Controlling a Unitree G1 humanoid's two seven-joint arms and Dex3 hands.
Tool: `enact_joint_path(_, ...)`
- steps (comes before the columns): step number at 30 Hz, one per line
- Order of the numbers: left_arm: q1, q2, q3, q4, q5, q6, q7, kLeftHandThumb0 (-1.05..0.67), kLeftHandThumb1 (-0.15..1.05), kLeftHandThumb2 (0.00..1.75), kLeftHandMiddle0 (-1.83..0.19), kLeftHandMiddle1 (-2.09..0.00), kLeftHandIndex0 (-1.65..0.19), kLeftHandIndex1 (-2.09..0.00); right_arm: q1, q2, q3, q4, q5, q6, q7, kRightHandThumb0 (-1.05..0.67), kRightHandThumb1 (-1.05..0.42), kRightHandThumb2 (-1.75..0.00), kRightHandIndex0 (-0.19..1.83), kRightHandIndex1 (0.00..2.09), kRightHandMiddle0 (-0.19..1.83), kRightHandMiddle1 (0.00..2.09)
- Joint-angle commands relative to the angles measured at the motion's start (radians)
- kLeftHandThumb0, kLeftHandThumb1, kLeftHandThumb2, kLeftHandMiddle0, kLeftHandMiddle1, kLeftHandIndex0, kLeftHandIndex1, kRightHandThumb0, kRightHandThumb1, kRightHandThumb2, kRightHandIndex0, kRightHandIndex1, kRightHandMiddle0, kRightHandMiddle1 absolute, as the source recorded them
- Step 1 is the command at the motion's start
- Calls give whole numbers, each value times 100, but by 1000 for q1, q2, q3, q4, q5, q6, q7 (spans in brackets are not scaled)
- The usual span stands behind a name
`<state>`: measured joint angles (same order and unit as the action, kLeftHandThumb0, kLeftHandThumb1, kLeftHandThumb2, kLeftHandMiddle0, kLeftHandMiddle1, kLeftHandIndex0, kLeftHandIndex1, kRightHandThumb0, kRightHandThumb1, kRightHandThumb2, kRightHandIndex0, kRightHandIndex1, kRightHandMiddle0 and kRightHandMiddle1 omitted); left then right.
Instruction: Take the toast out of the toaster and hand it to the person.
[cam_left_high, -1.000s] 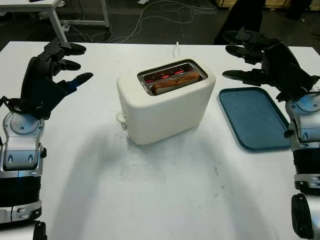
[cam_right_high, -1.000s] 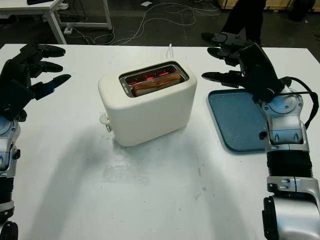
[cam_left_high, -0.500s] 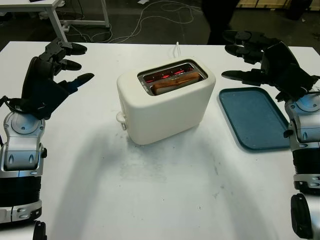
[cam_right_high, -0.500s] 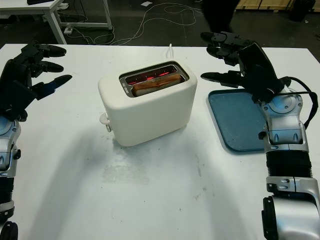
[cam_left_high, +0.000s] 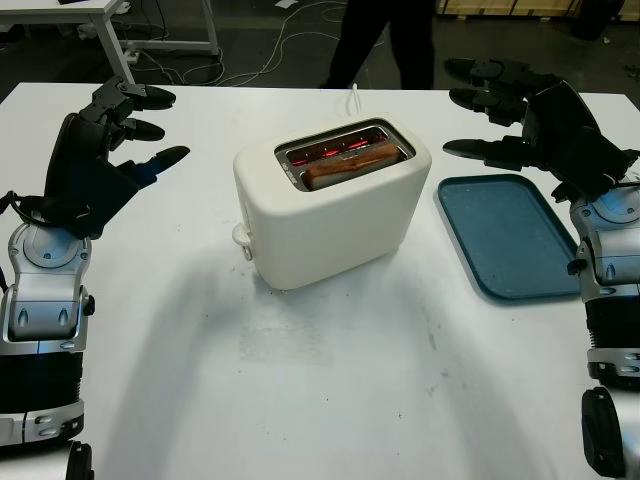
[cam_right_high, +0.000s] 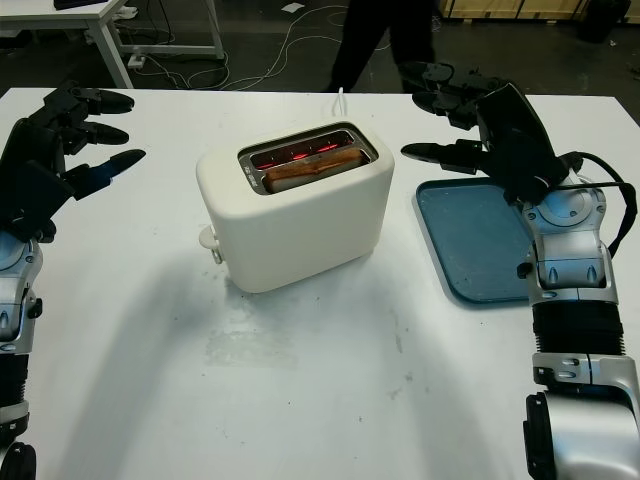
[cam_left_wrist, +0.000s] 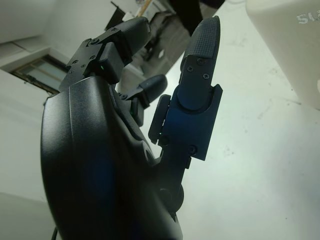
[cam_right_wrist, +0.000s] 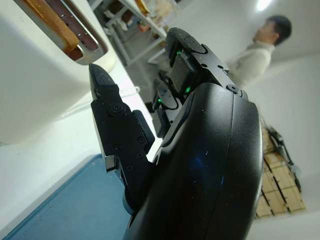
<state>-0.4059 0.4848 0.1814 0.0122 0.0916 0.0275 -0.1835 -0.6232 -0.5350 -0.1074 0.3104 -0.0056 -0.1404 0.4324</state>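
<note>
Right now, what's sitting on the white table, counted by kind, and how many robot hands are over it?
Toaster: 1
Toast, in the toaster's slot: 1
Blue tray: 1
Robot hands, both open: 2, the left robot hand and the right robot hand
Total: 3 things, 2 robot hands

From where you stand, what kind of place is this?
Probably a robotics lab or workshop, not a kitchen. The toaster and blue tray sit on a plain white table, loose cables trail across the dark floor, and another workbench stands behind.
</note>
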Motion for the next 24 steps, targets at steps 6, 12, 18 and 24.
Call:
enact_joint_path(6, -13, 13, -1, 6, 0, -13, -4, -55, 92, 1, -21, -114, -23, -92, 2, 1, 4, -18, -4, 2, -13, -12, -77, 0, 52, 15, 55, 3)
enact_joint_path(12, -11, 10, 4, 0, -4, -1, -2, -55, 91, 1, -22, -115, -24, -93, 5, 1, 1, -12, 3, -5, -9, -11, -77, -1, 51, 15, 54, 2)
enact_joint_path(18, -7, 5, 6, 0, -13, -3, -5, -54, 91, 1, -20, -114, -23, -92, 10, -5, 0, -10, 2, -5, -4, -10, -77, 0, 51, 16, 55, 2)
enact_joint_path(24, -2, 10, 5, -17, 4, 9, 6, -56, 92, 2, -22, -114, -24, -92, 11, -7, 3, -17, -6, 6, -7, -13, -77, 0, 49, 16, 54, 2)
